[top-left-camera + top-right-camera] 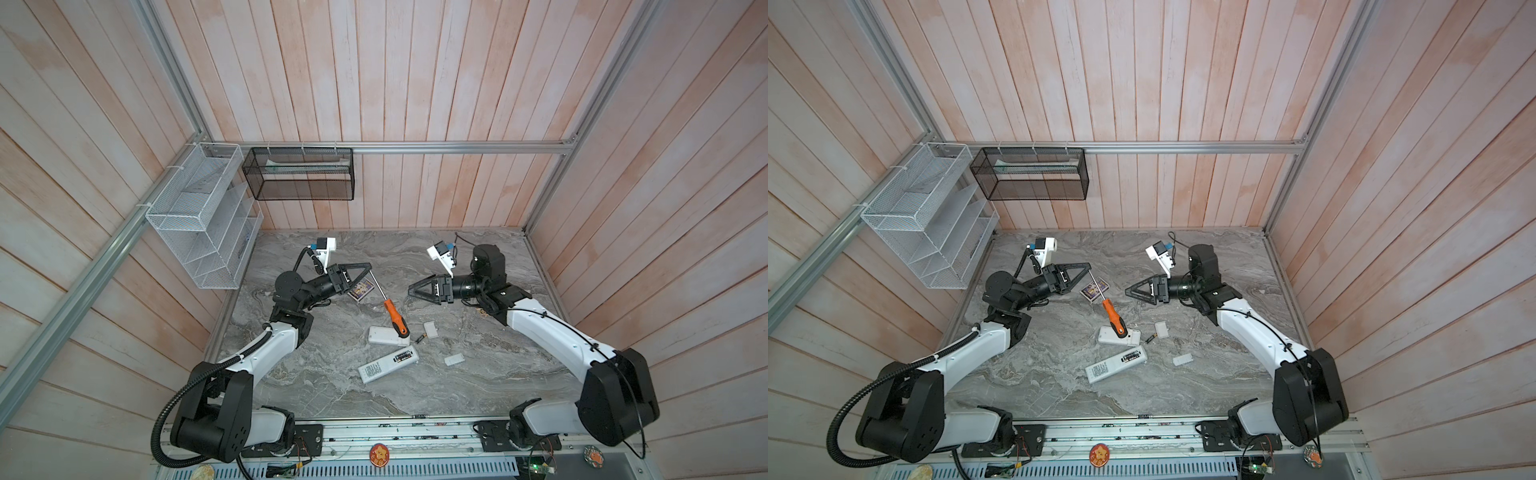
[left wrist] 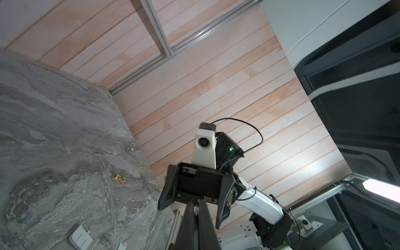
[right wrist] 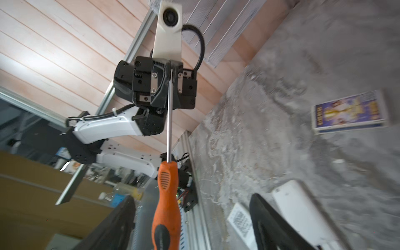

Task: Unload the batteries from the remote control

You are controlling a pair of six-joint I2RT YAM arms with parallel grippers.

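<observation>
Batteries (image 1: pixel 402 356) sit in the open bay of the nearer remote (image 1: pixel 376 370). 1 loose battery (image 1: pixel 419 338) lies on the counter (image 1: pixel 478 395) just beside the other remote (image 1: pixel 380 335). 2 covers (image 1: pixel 430 329) are off, so pulling the seated cells seems to be what is left. Left claw (image 1: pixel 369 266) pinches the shaft of the screwdriver (image 1: pixel 395 318); right claw (image 1: pixel 410 289) gapes wide, empty. Bare counter surrounds the remotes, and the walls (image 1: pixel 415 187) stand well apart.

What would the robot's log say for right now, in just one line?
left gripper: shut on screwdriver shaft | right gripper: open, empty | batteries: inside remote | loose battery: on table
</observation>
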